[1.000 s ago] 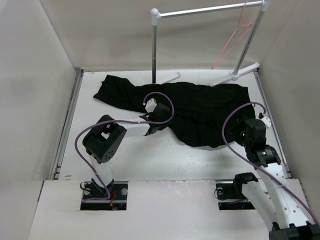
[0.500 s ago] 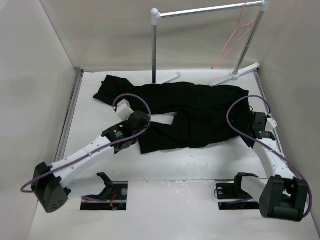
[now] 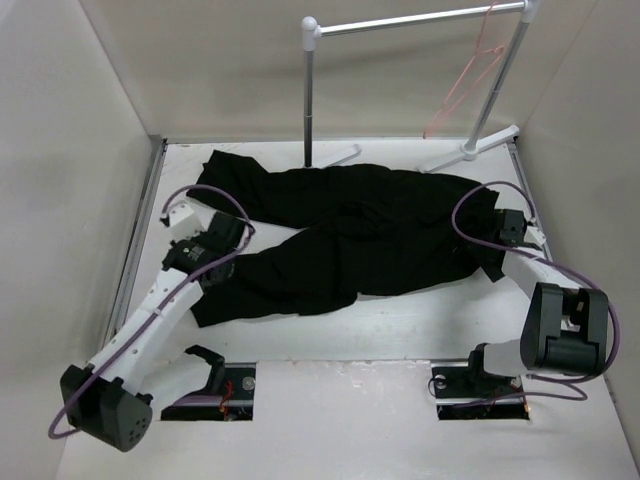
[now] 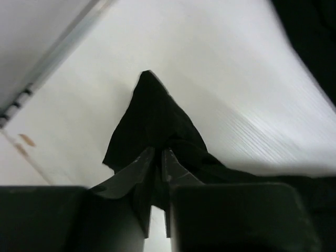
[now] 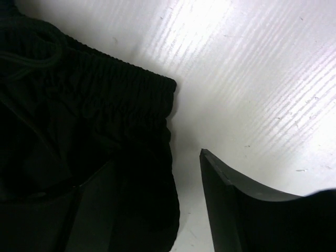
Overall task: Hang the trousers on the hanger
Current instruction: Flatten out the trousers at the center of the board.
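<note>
Left gripper [image 4: 157, 152] clamps a pinched fold of one leg of the trousers [image 3: 380, 230], one soft black pair with two legs flat on the white table [image 3: 400, 320]. Right gripper [image 5: 156, 157] stands spread at the ribbed waistband corner. One thin pinkish-red wire hanger [image 3: 455, 90] hangs from the grey rack [image 3: 309, 100].

A white surface [image 3: 400, 330] is lying under soft, even light and is showing faint ribbed streaks in the close views. Plain off-white walls are closing it in: one on the left [image 3: 60, 150], one at the back [image 3: 220, 70], one on the right [image 3: 600, 120]. A grey metal clothes rack [image 3: 410, 20] with white joints is standing at the far edge, its white feet [image 3: 345, 155] resting on the surface. A metal rail [image 3: 138, 240] is running along the left side.
</note>
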`<action>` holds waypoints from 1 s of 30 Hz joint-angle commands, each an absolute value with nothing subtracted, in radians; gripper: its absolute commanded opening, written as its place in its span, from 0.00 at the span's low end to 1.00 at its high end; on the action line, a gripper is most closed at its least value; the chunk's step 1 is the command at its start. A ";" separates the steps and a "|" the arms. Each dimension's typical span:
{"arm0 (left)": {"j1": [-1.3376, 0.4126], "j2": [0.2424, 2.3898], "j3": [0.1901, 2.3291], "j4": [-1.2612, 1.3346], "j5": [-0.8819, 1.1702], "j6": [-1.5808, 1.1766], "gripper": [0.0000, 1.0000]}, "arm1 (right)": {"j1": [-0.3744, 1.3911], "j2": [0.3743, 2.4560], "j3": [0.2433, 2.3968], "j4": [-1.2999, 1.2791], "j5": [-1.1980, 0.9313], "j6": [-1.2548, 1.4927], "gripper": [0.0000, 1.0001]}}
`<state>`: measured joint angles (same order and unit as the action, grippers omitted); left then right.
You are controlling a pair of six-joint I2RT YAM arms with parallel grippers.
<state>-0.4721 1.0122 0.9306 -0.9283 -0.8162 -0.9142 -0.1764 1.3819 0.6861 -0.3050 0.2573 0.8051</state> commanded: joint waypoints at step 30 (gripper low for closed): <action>-0.024 0.960 0.450 -0.554 -0.235 -1.155 0.15 | -0.240 1.387 0.693 -0.126 0.169 0.871 0.42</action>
